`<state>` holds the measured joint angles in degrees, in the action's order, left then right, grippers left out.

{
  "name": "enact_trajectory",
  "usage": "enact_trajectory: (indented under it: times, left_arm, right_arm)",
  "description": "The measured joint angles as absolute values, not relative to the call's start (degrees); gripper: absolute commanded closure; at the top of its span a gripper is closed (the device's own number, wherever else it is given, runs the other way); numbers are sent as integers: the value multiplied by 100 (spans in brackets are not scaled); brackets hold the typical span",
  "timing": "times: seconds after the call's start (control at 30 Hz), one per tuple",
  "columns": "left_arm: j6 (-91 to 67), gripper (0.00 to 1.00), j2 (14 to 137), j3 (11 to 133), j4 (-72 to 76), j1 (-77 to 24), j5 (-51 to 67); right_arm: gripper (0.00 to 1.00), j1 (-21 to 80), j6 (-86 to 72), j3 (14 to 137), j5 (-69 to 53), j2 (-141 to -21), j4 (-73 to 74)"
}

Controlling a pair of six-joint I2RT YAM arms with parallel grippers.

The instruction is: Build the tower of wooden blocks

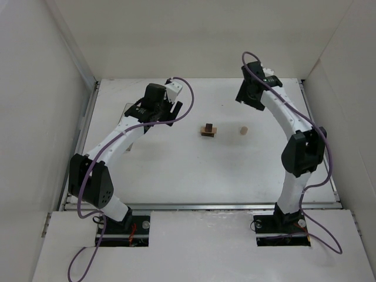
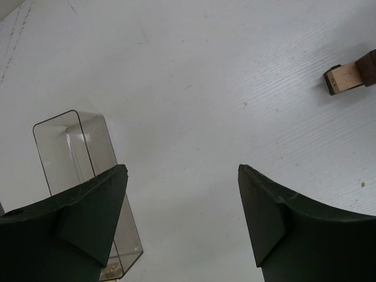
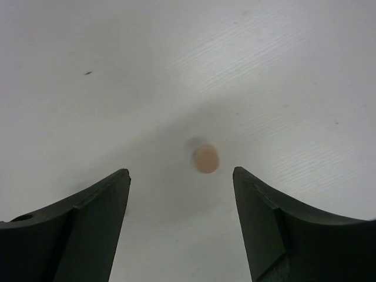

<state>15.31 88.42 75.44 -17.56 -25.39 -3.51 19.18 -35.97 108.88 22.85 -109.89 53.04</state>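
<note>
Top view high behind, covering whole table (image 1: 176, 170), wrist views close, downward, left sharing block stack (image 2: 346, 76), right sharing cylinder (image 3: 205, 158).

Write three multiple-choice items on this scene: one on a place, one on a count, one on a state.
1. In the top view, where is the pale beige short wooden cylinder relative to the stack of a flat tan wooden slab and dark brown wooden pieces?
A. On top of it
B. To its right, apart
C. To its left, touching

2. How many clear plastic rectangular boxes show in the left wrist view?
A. None
B. One
C. Three

3. What state is the right gripper in?
A. Shut on the cylinder
B. Shut on the slab
C. Open, holding nothing

Answers:
1 B: bare table separates the two.
2 B: a single box lies at that view's left.
3 C: its fingers stand wide apart, and the cylinder lies untouched on the table below them.
</note>
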Motion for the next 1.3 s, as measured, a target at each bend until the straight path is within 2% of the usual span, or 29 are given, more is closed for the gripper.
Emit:
enact_trajectory:
  times: [0.13, 0.37, 0.67, 1.17, 1.3]
  left_arm:
    - [1538, 27, 8840, 7544, -1756, -2539, -353]
    - [1538, 27, 8840, 7542, -1756, -2539, -355]
    - [1540, 27, 8840, 7542, -1754, -2539, -355]
    - [1540, 27, 8840, 7544, -1754, -2539, -355]
    - [1540, 27, 8840, 7542, -1754, -2539, -355]
  right_arm:
    - [24, 1457, -3579, 10438, 2187, -11266, 5286]
    - [30, 1511, -3544, 9852, 1931, -11832, 5238]
    - [46, 1507, -3452, 9776, 1833, -11977, 5013]
    - [48, 1507, -3321, 9682, 1712, -12042, 4875]
    - [58, 1507, -3284, 9581, 1704, -12046, 4880]
